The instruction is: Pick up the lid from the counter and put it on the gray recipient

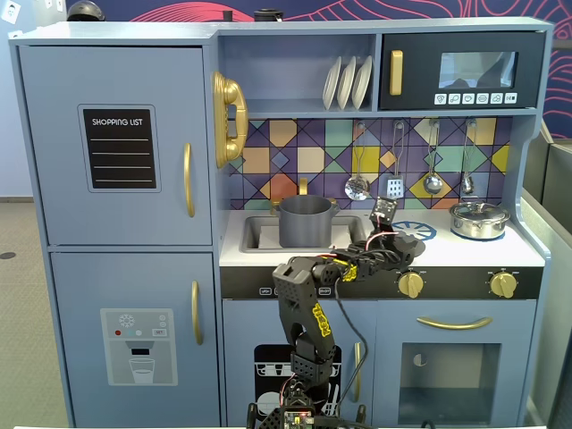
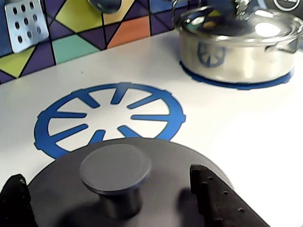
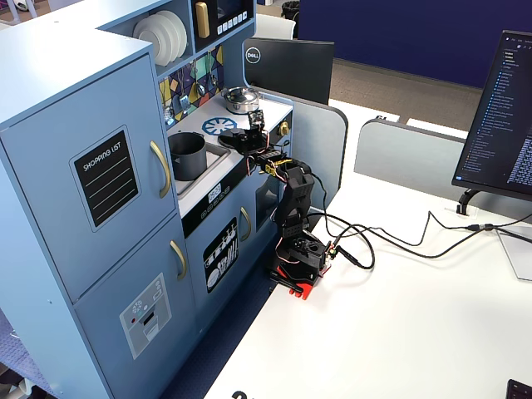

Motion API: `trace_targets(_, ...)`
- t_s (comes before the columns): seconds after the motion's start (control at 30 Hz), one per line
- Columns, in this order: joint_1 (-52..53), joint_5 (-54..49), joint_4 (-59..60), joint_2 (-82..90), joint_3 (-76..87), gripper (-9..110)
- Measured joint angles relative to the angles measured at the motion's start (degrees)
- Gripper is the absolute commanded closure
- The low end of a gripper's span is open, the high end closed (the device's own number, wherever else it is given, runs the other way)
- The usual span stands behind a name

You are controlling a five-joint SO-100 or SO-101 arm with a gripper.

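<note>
Gripper [image 2: 116,198] spread wide, black fingers [image 2: 215,194] on either side of the lid [image 2: 156,161] knob, no contact visible. Lid lies flat on the counter [image 2: 236,137], overlapping the blue burner print [image 2: 61,127]. Gray pot [image 1: 305,221] stands in the sink recess, left in a fixed view

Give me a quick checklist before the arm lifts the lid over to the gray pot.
1. Tool straddles the knob of the lid: ok, a finger shows on each side in the wrist view.
2. Fingers closed on the knob: not ok, gaps remain on both sides.
3. Lid flat on the counter: ok, it lies by the blue burner print.
4. Gray pot open and uncovered: ok, it sits in the sink recess.
5. Silver pot clear of the lid: ok, it stands apart on its own burner.
</note>
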Motion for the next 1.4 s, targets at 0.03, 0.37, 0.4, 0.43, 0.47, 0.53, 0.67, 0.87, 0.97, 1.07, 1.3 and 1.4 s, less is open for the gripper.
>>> trace_targets(0.03, -0.3, 0.0, -0.3, -0.8, -0.5, 66)
trace_targets(0.37, -2.3, 0.1, -1.0, -3.4, -2.5, 102)
trace_targets(0.4, -2.3, 0.3, -1.1, -3.4, -2.5, 102)
trace_targets(0.43, -2.3, 0.5, -1.1, -3.4, -2.5, 102)
trace_targets(0.47, -2.3, 0.7, -1.1, -3.4, -2.5, 102)
trace_targets(0.53, -2.4, 1.0, -1.1, -3.4, -2.5, 102)
trace_targets(0.67, -2.6, 1.1, -1.7, -3.4, -2.5, 102)
trace_targets(0.87, -3.9, 1.1, -2.6, -3.5, -2.7, 102)
trace_targets(0.97, -5.1, 1.1, -2.5, -3.5, -4.4, 102)
trace_targets(1.07, -5.9, 1.1, -1.7, -2.5, -7.3, 102)
trace_targets(1.3, -7.1, 0.4, 2.5, 1.6, -13.4, 102)
trace_targets(1.4, -8.2, 0.2, 4.5, 3.3, -15.6, 102)
